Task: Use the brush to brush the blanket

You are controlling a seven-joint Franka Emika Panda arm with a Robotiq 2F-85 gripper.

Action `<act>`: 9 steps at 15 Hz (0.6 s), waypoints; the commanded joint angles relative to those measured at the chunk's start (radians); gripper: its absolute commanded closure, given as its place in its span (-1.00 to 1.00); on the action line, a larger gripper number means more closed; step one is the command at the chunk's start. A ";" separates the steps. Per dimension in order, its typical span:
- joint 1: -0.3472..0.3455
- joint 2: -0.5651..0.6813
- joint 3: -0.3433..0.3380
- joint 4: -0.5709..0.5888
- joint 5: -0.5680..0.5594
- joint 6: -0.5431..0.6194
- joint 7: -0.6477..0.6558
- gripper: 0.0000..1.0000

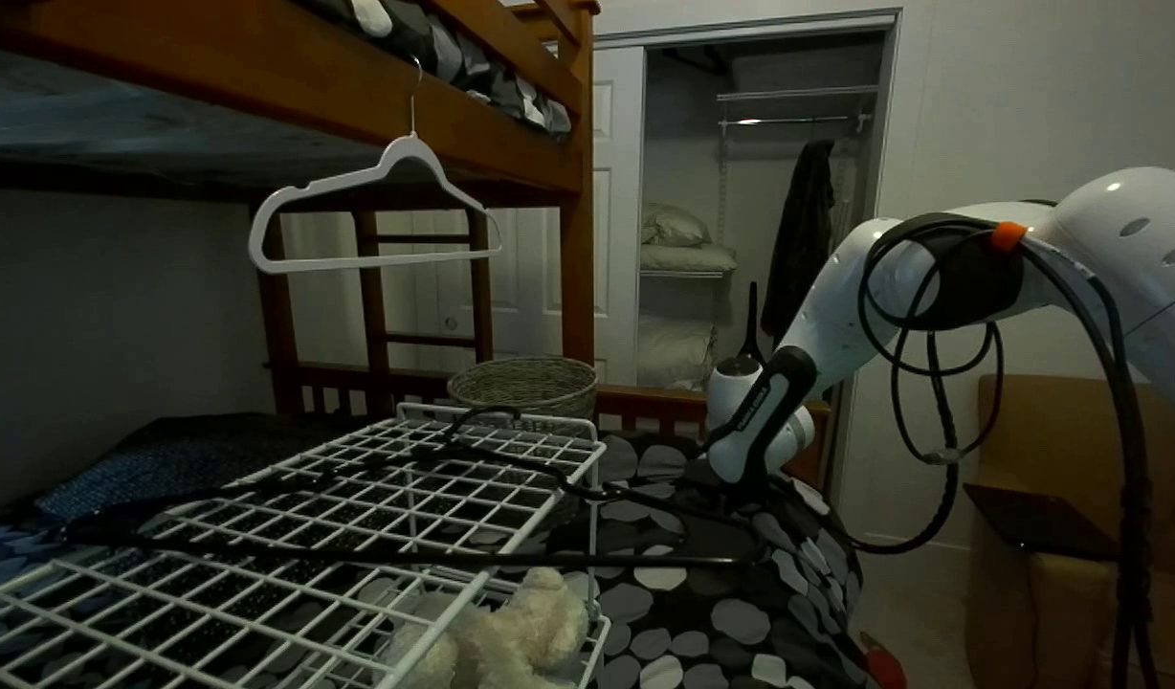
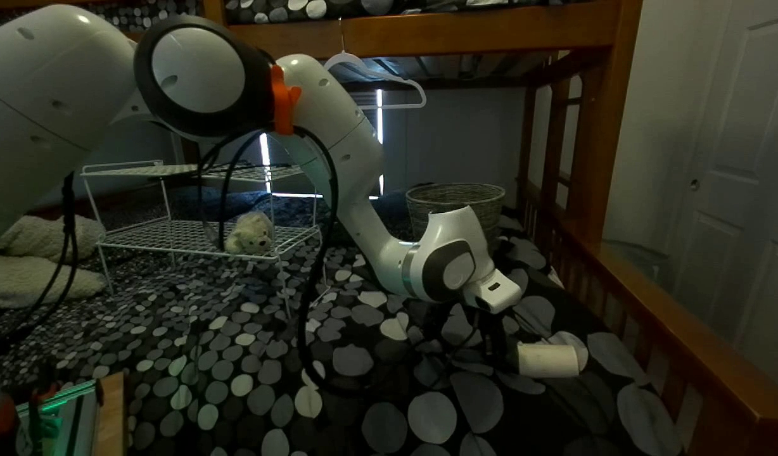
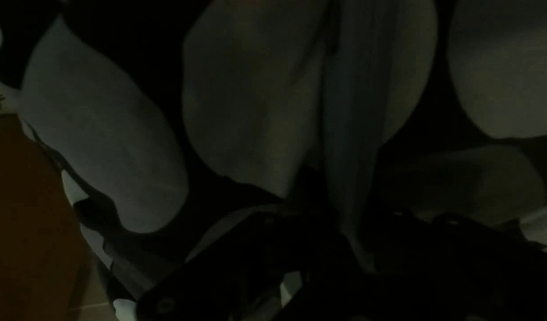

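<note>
The blanket (image 2: 432,418) is black with big white and grey dots and covers the bed; it also shows in an exterior view (image 1: 741,620) and fills most of the dark wrist view (image 3: 100,133). My gripper (image 2: 500,351) is low over the blanket near the bed rail. The brush, a white cylinder (image 2: 548,360), sticks out sideways from the fingers, close to the fabric. In the wrist view the brush looks like a grey strip (image 3: 358,98) running down between the fingers (image 3: 351,227), which appear shut on it. The gripped part is hidden in shadow.
A white wire rack (image 2: 186,252) holds a plush toy (image 2: 253,234). A black hanger (image 1: 645,560) juts from its top. A wicker basket (image 2: 455,196) stands behind the arm. The wooden bed rail (image 2: 674,329) borders the bed. A white hanger (image 1: 377,260) hangs above.
</note>
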 commanded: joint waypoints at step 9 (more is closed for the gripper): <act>-0.060 -0.019 0.010 -0.032 0.444 -0.220 -0.268 0.90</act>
